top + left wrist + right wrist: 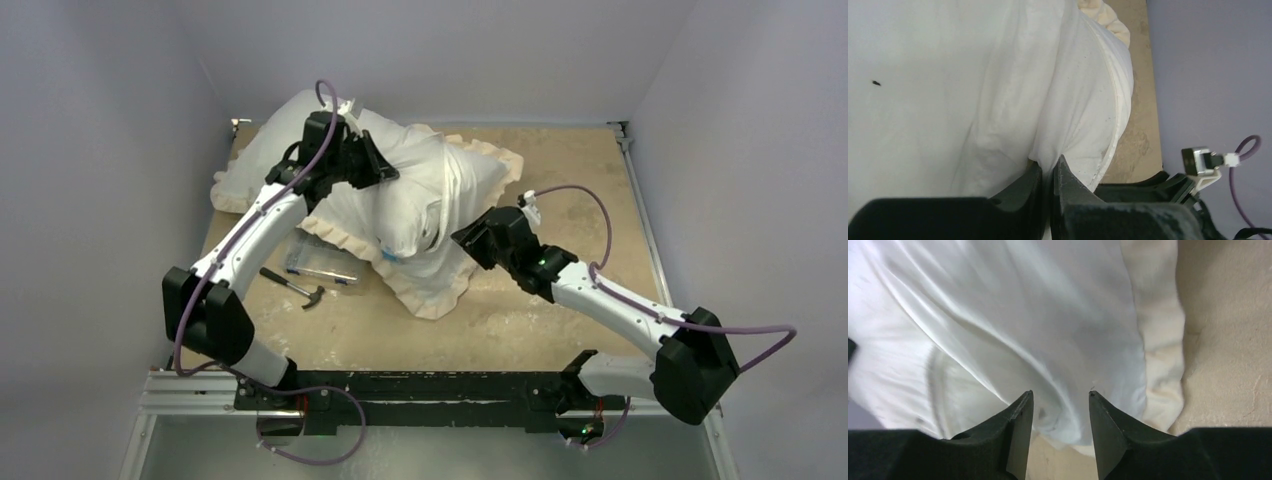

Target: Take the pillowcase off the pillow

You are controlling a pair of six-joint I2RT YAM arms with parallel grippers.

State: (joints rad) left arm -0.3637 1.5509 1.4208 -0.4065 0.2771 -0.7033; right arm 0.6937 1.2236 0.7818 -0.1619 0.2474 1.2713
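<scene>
The plump white pillow (400,195) lies at the back of the table on the limp pillowcase (483,170), whose cream frill (432,297) sticks out around it. A small blue tag (388,256) marks the pillow's near corner. My left gripper (385,172) is on top of the pillow. In the left wrist view it (1048,162) is shut on a fold of the pillow (1083,100) beside its piped seam. My right gripper (462,238) stands open at the pillowcase's right side. In the right wrist view, white pillowcase cloth (1048,315) lies loose ahead of its (1060,394) jaws.
A hammer (295,288) and a clear plastic packet (320,265) lie on the table (560,200) near the left arm. Grey walls close in the back and both sides. Cream frill (1160,340) lies on bare tabletop left of my right gripper.
</scene>
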